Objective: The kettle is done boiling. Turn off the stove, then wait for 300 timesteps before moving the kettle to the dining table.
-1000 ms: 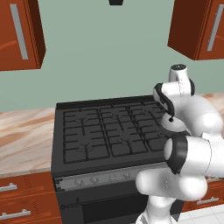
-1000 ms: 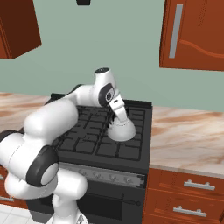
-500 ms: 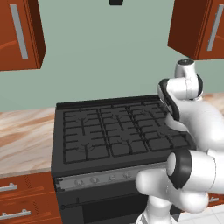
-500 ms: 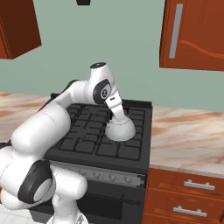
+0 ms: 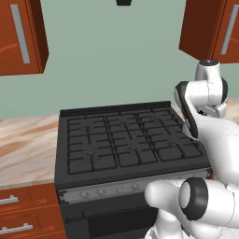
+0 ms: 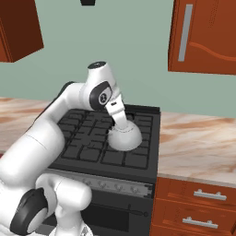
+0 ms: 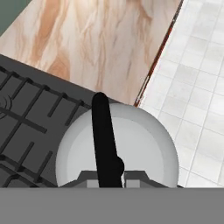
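The silver-grey kettle [image 6: 125,138] [image 7: 144,148] is over the right side of the black stove [image 6: 87,138] [image 5: 116,140], near its right edge. My gripper [image 6: 120,122] [image 7: 109,176] comes down from above and is shut on the kettle's thin black handle [image 7: 103,131]. Whether the kettle rests on the grates or hangs just above them I cannot tell. In the left base view my own arm hides the kettle. The grey knob strip [image 6: 115,186] [image 5: 116,189] runs along the stove's front. The dining table is out of view.
Marbled counters flank the stove [image 6: 198,143] [image 5: 28,144], with red-brown drawers [image 6: 198,203] below. Wall cabinets hang above at the left [image 5: 21,37] and right [image 6: 203,37]. White floor tiles [image 7: 197,87] show past the counter edge in the hand view.
My arm's elbow has swung downward while the gripper stays shut on the handle. The kettle has moved to the right and nearer to my base.
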